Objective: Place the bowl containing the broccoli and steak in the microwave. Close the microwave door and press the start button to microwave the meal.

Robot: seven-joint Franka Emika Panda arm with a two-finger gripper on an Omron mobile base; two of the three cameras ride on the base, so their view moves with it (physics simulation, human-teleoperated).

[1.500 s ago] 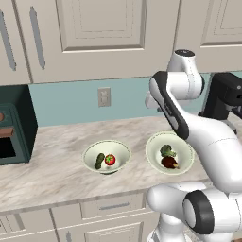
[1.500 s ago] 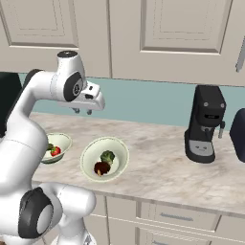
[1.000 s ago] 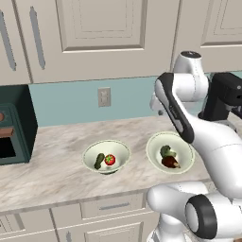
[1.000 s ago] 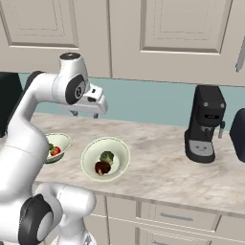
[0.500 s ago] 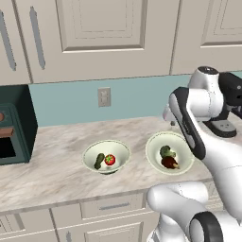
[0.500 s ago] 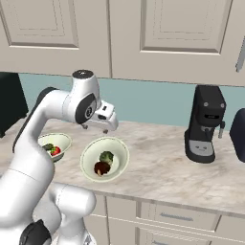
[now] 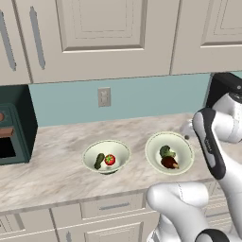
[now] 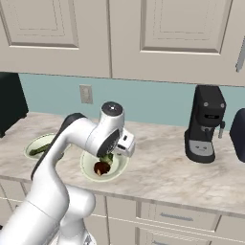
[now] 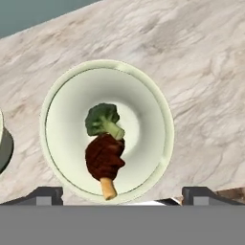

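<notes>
A beige marbled table runs under cream cabinets and a teal backsplash — the bowl with broccoli and steak sits near its front edge, right of a tomato bowl. Jaws apart, over it.

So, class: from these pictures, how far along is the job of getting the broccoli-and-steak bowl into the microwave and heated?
Done: nothing of the task itself; the bowl with broccoli and steak sits on the counter, beside the tomato bowl. In hand: the open claw hangs over the bowl, gripping nothing. Left: grasp the bowl, put it in the microwave, close the door, press start.
</notes>
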